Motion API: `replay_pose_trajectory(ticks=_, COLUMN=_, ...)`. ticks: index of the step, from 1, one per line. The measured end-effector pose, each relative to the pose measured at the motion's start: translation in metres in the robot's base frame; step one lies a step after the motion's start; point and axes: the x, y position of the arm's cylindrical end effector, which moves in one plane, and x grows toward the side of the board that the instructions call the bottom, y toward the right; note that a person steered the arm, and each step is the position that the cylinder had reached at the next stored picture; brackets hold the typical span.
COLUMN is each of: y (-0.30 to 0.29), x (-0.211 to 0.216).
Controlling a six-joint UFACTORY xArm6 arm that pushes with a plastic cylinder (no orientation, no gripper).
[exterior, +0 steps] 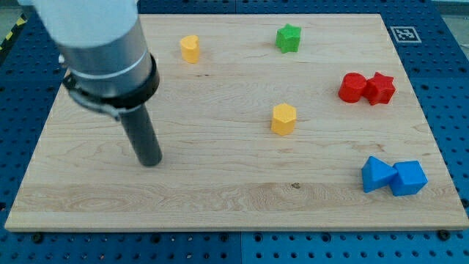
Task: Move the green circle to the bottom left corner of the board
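Note:
No green circle shows anywhere on the board [220, 198]. The only green block showing is a green star [289, 38] near the view's top, right of centre. My tip [151, 163] rests on the board at the left, touching no block. The wide grey arm body [102, 44] above it hides the board's top left part. The nearest blocks are a yellow block [190, 48] up and to the right of my tip and a yellow hexagon [283, 119] far to its right.
A red circle [352, 87] and a red star [380, 88] touch each other at the right. A blue triangle [376, 174] and a blue cube [408, 178] touch at the bottom right. A marker tag [404, 33] sits off the board's top right corner.

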Motion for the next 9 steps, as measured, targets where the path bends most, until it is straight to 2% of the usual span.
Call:
replay_pose_trajectory(ticks=3, y=0.001, x=-0.118)
replay_pose_trajectory(ticks=4, y=0.001, x=-0.122)
replay_pose_trajectory(ticks=5, y=-0.03, x=-0.122)
replay_pose_trajectory(ticks=9, y=-0.074, x=-0.128)
